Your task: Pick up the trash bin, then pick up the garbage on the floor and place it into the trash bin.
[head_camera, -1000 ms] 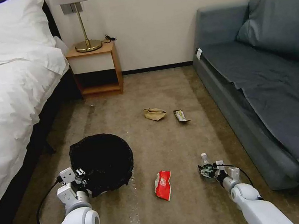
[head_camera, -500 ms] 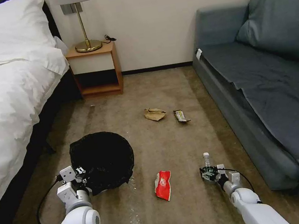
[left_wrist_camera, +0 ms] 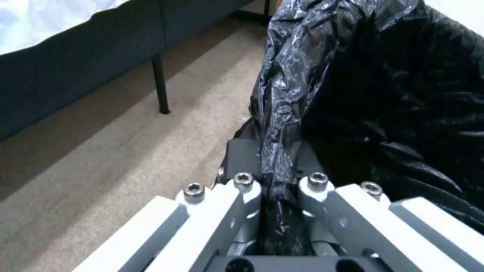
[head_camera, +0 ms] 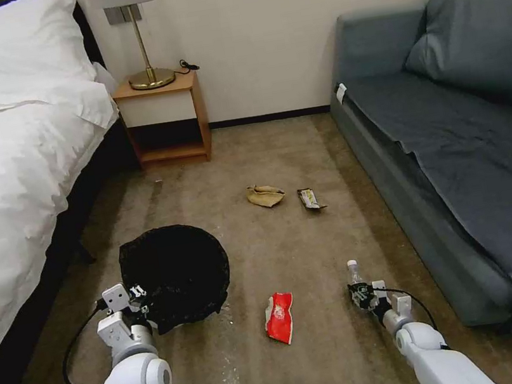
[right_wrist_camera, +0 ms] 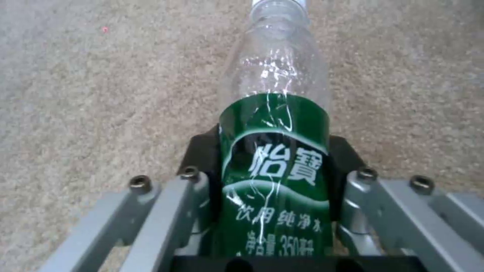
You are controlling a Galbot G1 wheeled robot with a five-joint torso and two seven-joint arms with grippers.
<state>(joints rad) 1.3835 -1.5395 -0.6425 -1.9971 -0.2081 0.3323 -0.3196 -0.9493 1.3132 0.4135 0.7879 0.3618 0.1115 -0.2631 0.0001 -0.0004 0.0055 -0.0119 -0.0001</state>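
The trash bin point(head_camera: 175, 274), draped in a crinkled black bag point(left_wrist_camera: 378, 94), is at the front left of the carpet. My left gripper point(head_camera: 141, 305) is shut on its near rim, pinching the bag point(left_wrist_camera: 275, 151). My right gripper point(head_camera: 360, 294) is closing on the clear bottle point(head_camera: 353, 272), its fingers on either side of the green label point(right_wrist_camera: 275, 158); the cap points away from me. A red snack packet point(head_camera: 280, 318) lies between the two arms. Farther off lie crumpled tan paper point(head_camera: 265, 195) and a dark-and-yellow wrapper point(head_camera: 310, 198).
A white bed point(head_camera: 4, 178) runs along the left, its dark leg point(left_wrist_camera: 160, 83) close to the bin. A blue-grey sofa point(head_camera: 466, 141) lines the right. A wooden nightstand point(head_camera: 165, 119) with a lamp stands at the far wall. Open carpet lies between them.
The right gripper's fingers have drawn in around the bottle and shifted slightly right. The bin in the left gripper has edged a little upward in the view.
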